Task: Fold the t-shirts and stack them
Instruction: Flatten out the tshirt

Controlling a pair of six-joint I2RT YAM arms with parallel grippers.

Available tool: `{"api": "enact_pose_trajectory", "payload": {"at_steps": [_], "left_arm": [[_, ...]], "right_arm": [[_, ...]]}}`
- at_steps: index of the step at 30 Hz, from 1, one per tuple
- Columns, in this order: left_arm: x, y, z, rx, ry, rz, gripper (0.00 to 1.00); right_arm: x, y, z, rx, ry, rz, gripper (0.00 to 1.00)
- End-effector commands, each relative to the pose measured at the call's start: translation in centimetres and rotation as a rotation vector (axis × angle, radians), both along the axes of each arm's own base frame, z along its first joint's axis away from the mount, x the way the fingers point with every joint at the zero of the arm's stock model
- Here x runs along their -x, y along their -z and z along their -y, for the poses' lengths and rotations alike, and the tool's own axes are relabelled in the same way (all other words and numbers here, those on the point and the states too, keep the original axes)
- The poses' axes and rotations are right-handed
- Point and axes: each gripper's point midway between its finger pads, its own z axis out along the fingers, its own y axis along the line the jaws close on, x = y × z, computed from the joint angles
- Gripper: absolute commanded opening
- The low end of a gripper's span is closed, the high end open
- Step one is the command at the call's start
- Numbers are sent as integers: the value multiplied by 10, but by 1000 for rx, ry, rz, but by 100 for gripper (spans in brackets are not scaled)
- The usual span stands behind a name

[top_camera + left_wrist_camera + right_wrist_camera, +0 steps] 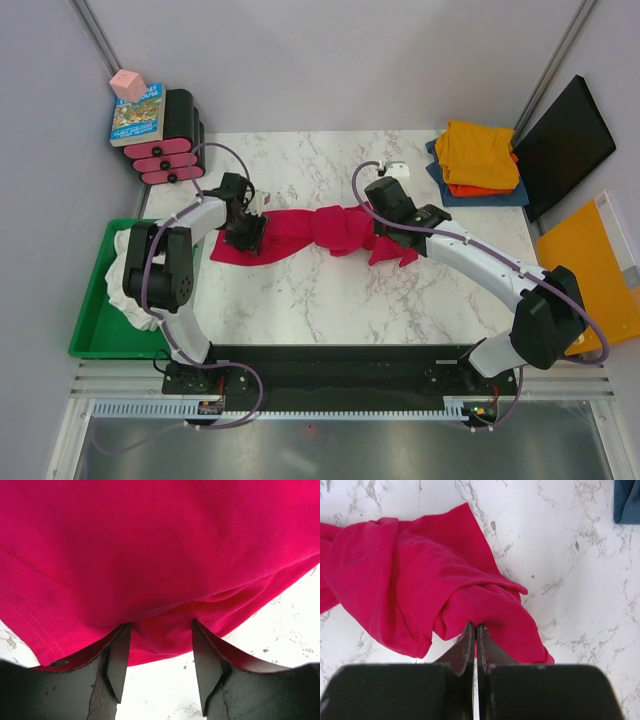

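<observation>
Right gripper [476,630] is fully closed, its two black fingers pinching a raised fold of the crimson-red cloth t-shirt [300,232] at that garment's right end. Left gripper [160,630] stands partly open. The hemmed left end of the crimson-red cloth t-shirt lies across and between its fingers [117,655], and bare table shows through the gap below the hem. Whether these fingers press the cloth cannot be determined. The garment lies as a twisted, bunched band across the middle of the white marble-pattern table [330,300], spanning the space between the two grippers. A folded yellow-orange t-shirt [478,148] tops an orange t-shirt [465,190] and a blue t-shirt [508,197] at the far right corner. A crumpled white t-shirt [122,275] sits in the green plastic tray [95,335] beside the left edge.
</observation>
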Motion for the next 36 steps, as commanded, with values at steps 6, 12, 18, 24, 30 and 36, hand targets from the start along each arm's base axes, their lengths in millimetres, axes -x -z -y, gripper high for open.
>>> {"api": "enact_pose_trajectory", "payload": {"at_steps": [6,12,18,24,30,36], "left_arm": [[12,10,7,-29,79,-24,2],[-13,-96,25,93,105,263,2],[-26,-313,46,275,134,717,2],[11,-430,49,396,166,943,2],[75,-472,49,452,294,1077,2],[87,-488,49,462,315,1106,2]], "right_arm": [[8,2,5,-17,41,-2,0],[6,-70,14,-60,58,128,0],[24,-215,37,-161,52,399,0],[68,-282,42,-283,-86,514,0],[112,-326,71,-345,-132,607,0],[108,-351,95,-300,-22,662,0]]}}
